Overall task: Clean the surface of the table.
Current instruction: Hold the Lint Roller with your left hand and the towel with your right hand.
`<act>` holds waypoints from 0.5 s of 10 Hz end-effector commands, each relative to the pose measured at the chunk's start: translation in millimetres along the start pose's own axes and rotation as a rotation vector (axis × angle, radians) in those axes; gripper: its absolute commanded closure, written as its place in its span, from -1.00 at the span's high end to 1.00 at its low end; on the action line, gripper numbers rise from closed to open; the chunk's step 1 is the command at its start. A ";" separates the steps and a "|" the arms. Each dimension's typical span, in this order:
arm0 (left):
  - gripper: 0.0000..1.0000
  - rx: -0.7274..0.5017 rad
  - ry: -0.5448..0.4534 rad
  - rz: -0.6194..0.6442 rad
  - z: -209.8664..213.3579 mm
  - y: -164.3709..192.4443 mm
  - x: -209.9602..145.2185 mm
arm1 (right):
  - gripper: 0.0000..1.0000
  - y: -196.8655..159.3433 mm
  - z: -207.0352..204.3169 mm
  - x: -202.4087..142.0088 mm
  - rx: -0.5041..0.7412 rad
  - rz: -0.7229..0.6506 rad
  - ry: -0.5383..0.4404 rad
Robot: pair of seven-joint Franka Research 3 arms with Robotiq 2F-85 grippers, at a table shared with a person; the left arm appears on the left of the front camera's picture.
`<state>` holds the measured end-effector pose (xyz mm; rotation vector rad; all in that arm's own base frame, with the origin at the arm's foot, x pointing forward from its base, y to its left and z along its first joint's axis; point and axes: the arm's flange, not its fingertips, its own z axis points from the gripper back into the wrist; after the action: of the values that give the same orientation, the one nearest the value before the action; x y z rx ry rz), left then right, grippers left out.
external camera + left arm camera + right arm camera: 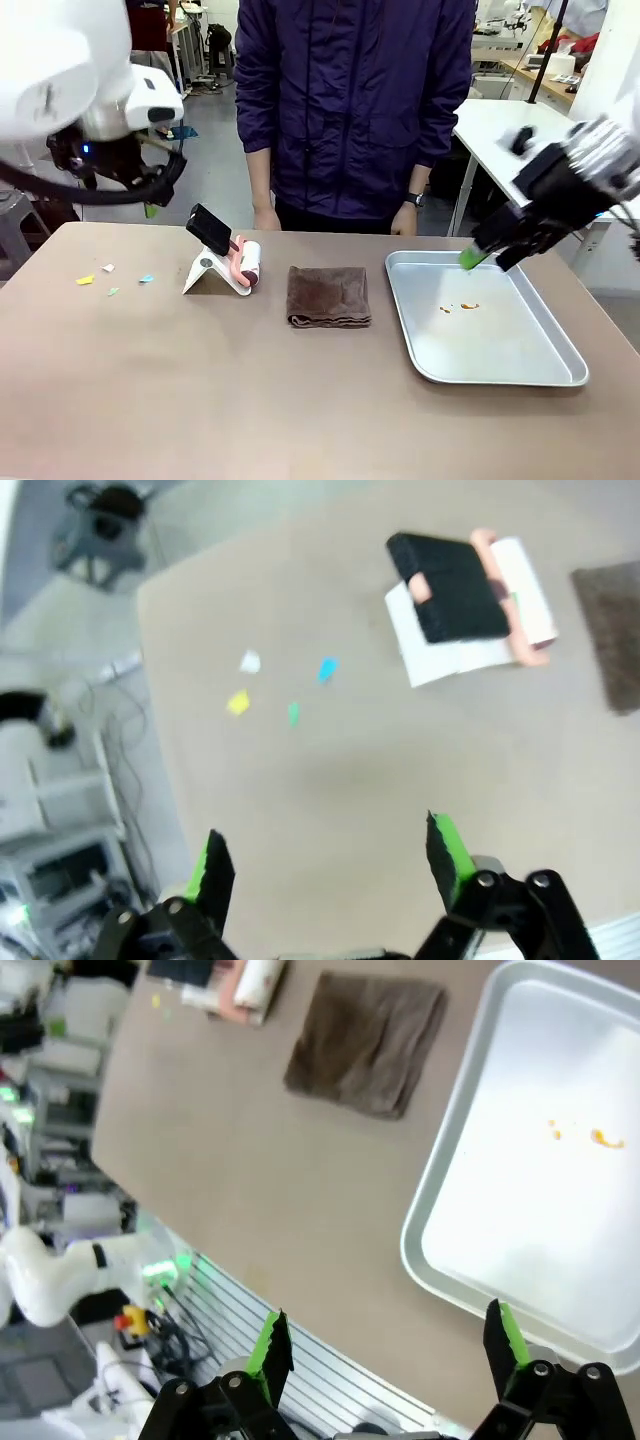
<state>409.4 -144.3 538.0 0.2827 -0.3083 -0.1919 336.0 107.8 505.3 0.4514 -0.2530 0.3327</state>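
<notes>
The brownish table (pixel 200 390) carries a few small paper scraps (pixel 110 280) near its far left. From above, the left wrist view shows these scraps (pixel 280 690) as yellow, white, blue and green. My left gripper (pixel 328 865) hangs open high above the table's left part, holding nothing. A folded brown cloth (pixel 329 296) lies in the middle. My right gripper (pixel 488 252) hovers open high above the table by the near side of the metal tray (pixel 560 345). In the right wrist view the right gripper (pixel 388 1345) is empty above the table's near edge.
A lint roller with a pink handle (pixel 243 262) rests on a white stand with a black block, left of the cloth. The tray holds small orange stains (pixel 460 307). A person in a dark jacket stands at the far side, hands at the table edge.
</notes>
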 end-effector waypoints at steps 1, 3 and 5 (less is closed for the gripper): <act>1.00 -0.027 -0.107 -0.049 -16.8 -1.9 -11.7 | 1.00 -19.4 -3.5 -16.6 -0.097 -0.125 -0.125; 1.00 -0.027 -0.107 -0.049 -16.8 -1.9 -11.7 | 1.00 0.0 0.0 0.0 0.000 0.000 0.000; 1.00 -0.027 -0.107 -0.049 -16.8 -1.9 -11.7 | 1.00 0.0 0.0 0.0 0.000 0.000 0.000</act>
<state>407.2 -148.5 518.9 0.2386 -0.3865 -0.2430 330.8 106.4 501.1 0.4198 -0.2612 0.3080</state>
